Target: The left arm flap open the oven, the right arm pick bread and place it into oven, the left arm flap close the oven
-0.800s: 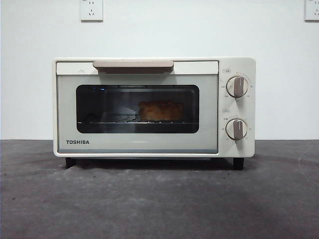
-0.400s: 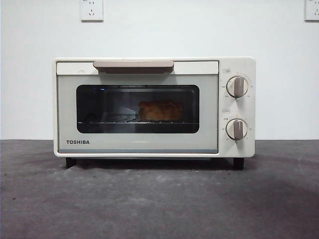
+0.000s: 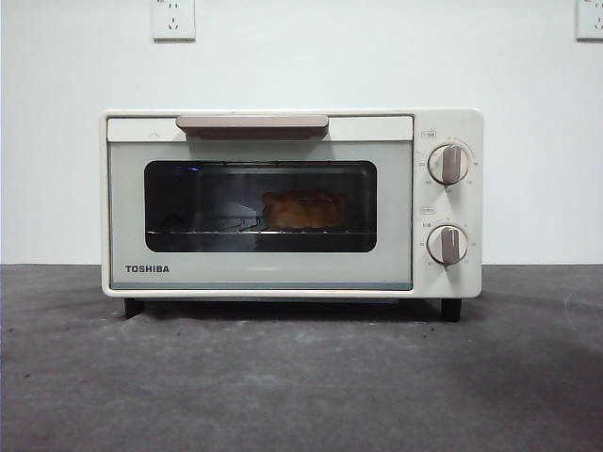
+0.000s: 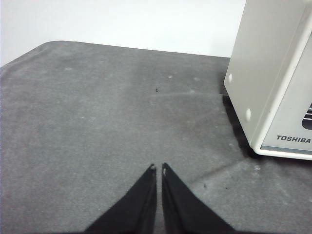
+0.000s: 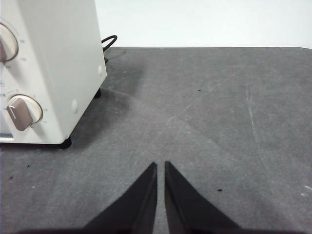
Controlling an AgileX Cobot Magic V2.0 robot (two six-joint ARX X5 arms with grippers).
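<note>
Resting inside the shut oven (image 3: 283, 202), on its rack, you find the bread (image 3: 303, 210); left gripper (image 4: 157, 169) and right gripper (image 5: 161, 165), jaws together and empty, flank it, well apart.

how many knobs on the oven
2: both on the panel right of the door of the oven, upper knob directly above lower knob. No other knob shows in any view.
</note>
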